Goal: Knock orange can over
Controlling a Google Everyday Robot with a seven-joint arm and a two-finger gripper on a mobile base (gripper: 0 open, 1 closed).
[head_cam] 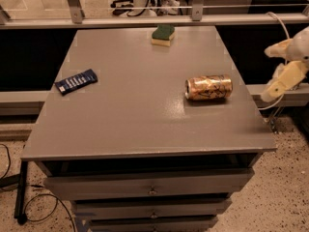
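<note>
The orange can lies on its side on the right part of the grey table, its long axis running left to right and its silver top facing left. My gripper is off the table's right edge, to the right of the can and clear of it, holding nothing. Most of the arm is out of view at the right.
A green and yellow sponge sits at the table's far edge. A dark blue packet lies at the left. A metal rail runs behind the table. Drawers are under the top, and cables lie on the floor at the left.
</note>
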